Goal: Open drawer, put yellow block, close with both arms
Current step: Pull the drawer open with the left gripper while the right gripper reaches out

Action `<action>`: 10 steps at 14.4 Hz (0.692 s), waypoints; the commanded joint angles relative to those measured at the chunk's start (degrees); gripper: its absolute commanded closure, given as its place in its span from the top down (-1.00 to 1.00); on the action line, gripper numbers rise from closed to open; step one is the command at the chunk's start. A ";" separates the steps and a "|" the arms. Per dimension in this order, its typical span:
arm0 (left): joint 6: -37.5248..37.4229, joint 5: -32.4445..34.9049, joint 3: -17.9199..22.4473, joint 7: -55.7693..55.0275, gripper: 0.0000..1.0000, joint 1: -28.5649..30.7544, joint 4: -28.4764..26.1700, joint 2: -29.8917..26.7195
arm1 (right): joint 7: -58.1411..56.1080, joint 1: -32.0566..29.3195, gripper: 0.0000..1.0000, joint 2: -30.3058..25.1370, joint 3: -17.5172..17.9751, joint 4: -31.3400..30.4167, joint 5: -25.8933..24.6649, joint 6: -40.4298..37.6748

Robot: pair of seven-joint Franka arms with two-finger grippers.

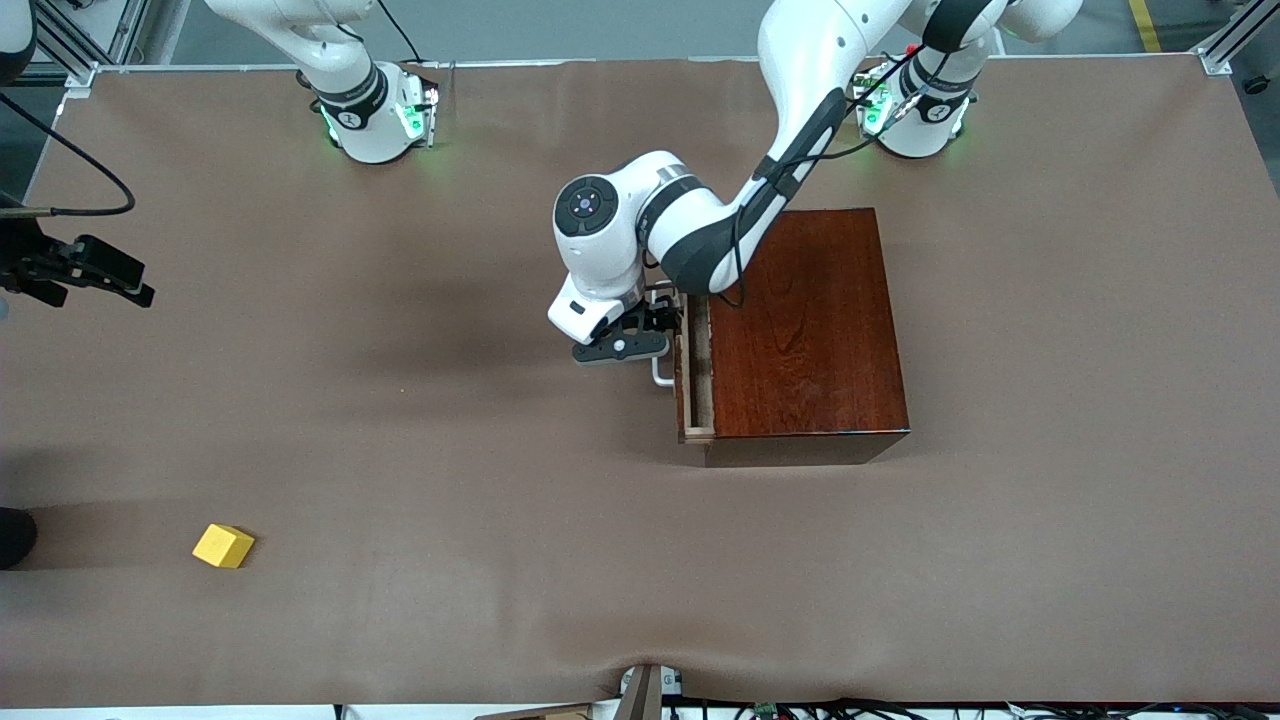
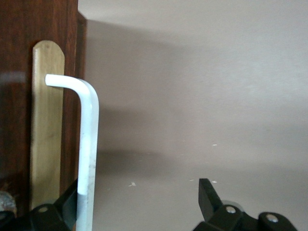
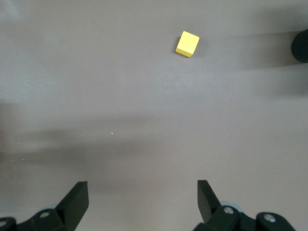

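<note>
A: Your left pincer [image 1: 655, 335] is sitting at the white handle [image 1: 662, 374] of the drawer [image 1: 697, 372], in front of the dark wooden box [image 1: 805, 330]. In the left wrist view its two fingers [image 2: 208, 197] are standing wide apart, and the white handle bar [image 2: 88, 144] is lying against the inner side of one finger. The fingers are not clenching on the bar.

B: And the drawer, is it moving out?

A: You are seeing it pulled out only a little. A narrow strip of light wood is showing between the box front and the handle.

B: Where is your right pincer?

A: Your right pincer [image 1: 100, 270] is hanging over the bare table [image 1: 400, 420] at the right arm's end, at the edge of the front view. Its fingers [image 3: 76, 199] are released and wide apart, holding nothing.

B: And the yellow block?

A: The yellow block [image 1: 223, 546] is lying on the table toward the right arm's end, well apart from the box and nearer to the front camera than the box. In the right wrist view you are seeing the block [image 3: 187, 44] on the table, apart from the right pincer's fingers, with nothing touching it.
</note>
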 commanded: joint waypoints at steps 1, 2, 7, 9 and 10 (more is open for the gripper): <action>10.51 -3.89 -1.01 -1.99 1.00 -1.71 1.64 2.07 | 0.14 -1.03 1.00 0.96 0.08 1.60 -1.30 0.11; 12.62 -3.81 -1.62 -1.99 1.00 -1.71 1.55 2.07 | 0.23 -1.65 1.00 2.53 0.08 2.47 -2.35 1.15; 18.97 -3.81 -2.59 -1.91 1.00 -2.68 1.55 1.98 | 0.32 -7.97 1.00 16.93 0.16 17.03 -2.53 2.83; 18.97 -3.63 -2.16 -1.82 1.00 -2.59 1.55 1.37 | 0.32 -8.77 1.00 23.52 0.08 23.54 -2.62 3.09; 18.97 -3.54 -2.07 -1.82 1.00 -2.33 1.55 1.11 | 0.75 -8.86 1.00 26.68 0.08 26.44 -2.62 3.27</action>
